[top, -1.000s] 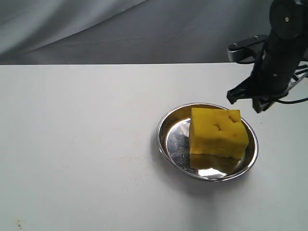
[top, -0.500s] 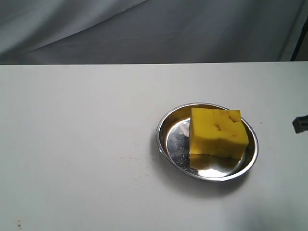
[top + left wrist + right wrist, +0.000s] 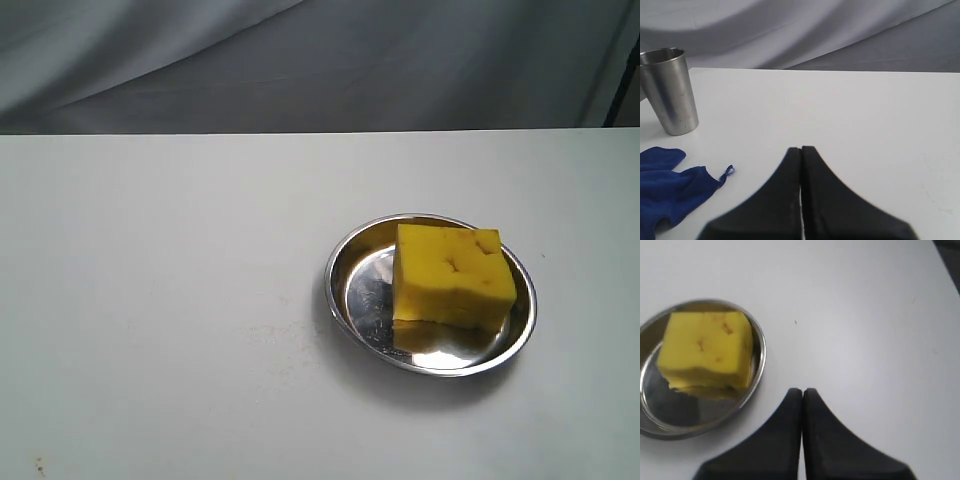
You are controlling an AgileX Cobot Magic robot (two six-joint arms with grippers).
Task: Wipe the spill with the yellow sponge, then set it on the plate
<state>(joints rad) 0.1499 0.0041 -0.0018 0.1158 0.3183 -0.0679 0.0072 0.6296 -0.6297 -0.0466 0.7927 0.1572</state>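
The yellow sponge lies inside the steel plate, right of the table's middle. The right wrist view shows the sponge resting in the plate. My right gripper is shut and empty, above bare table beside the plate. My left gripper is shut with nothing in it, over bare table. Neither gripper shows in the exterior view. No amber puddle is visible; only a faint pale smudge marks the table left of the plate.
In the left wrist view a steel cup stands upright and a crumpled blue cloth lies near it. Grey fabric hangs behind the white table.
The right arm, which stood behind and to the right of the plate, has drawn away to the right and left the exterior view. Sponge and plate have not moved.
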